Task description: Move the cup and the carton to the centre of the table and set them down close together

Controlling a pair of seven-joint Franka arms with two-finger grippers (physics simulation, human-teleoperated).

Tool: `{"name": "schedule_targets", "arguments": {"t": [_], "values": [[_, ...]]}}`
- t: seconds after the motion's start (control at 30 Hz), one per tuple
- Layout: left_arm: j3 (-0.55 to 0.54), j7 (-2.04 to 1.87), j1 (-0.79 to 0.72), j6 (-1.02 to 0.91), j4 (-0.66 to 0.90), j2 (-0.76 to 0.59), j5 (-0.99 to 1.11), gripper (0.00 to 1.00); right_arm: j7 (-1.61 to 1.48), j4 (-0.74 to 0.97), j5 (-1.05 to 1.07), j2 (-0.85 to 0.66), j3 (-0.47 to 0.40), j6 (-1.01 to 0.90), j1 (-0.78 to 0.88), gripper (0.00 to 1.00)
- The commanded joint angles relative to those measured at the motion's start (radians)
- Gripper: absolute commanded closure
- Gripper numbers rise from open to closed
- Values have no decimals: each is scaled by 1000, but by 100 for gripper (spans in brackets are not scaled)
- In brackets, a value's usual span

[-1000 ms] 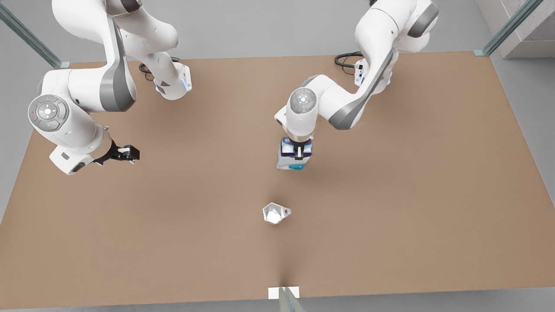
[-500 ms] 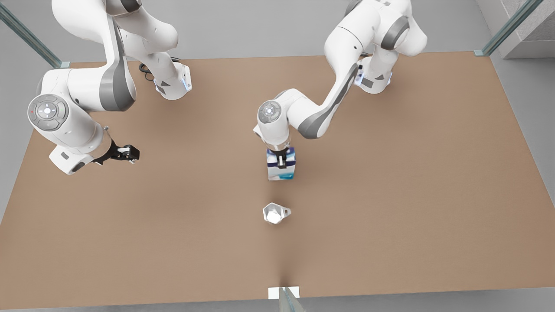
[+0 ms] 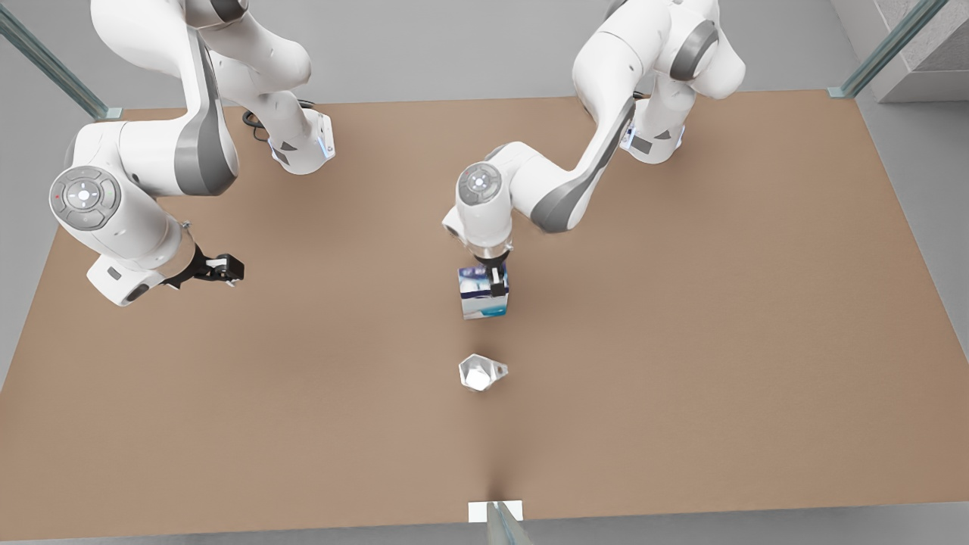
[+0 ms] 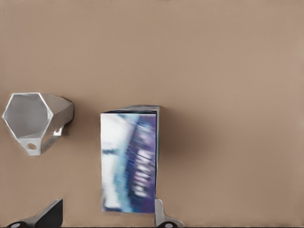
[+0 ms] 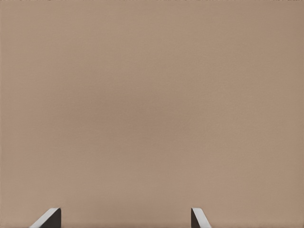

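Locate the carton (image 3: 481, 300) near the middle of the desk (image 3: 696, 341). It stands upright, its white, dark blue and teal faces turned toward the front camera.

Note the left claw (image 3: 496, 281) directly above the carton, pointing down at its top. In the left wrist view, check the fingers (image 4: 162, 216): they are spread wider than the carton. One finger lies right against the carton's edge, while the other stands clearly off its opposite side. The claw therefore has no clamp on the carton.

Find the cup (image 3: 478, 372) close to the carton, on the side nearer the front camera, with a strip of bare desk between the two. The cup sits upright, mouth up, its small side tab pointing toward the front view's right.

Observe the right claw (image 3: 225, 268) well apart from the carton, toward the front view's left. This arm waits above bare desk; its fingers (image 5: 49, 217) are spread wide and hold nothing.
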Motion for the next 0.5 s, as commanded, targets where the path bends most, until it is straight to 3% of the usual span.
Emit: {"name": "schedule_targets", "arguments": {"t": [0.0,0.1,0.17,0.2,0.3,0.4,0.47], "values": [[0,0,5,-15,0,-16,-54,0,0,0,0,0,0,0,0,0],[0,-46,103,-166,-2,-164,-64,0,0,0,0,-2,0,0,0,0],[6,-361,265,-203,-9,-251,-44,0,0,0,0,-2,0,0,0,0],[59,-454,310,-200,-8,-251,-40,0,0,0,0,-2,0,-2,0,0],[59,-646,563,-208,-23,-242,-44,0,0,0,0,-3,0,-2,0,0],[-1,-718,753,-219,-37,-256,-43,0,0,0,0,-3,0,-2,0,0],[-3,-763,761,-236,-32,-267,-31,0,0,0,0,-3,0,-2,0,0]]}}
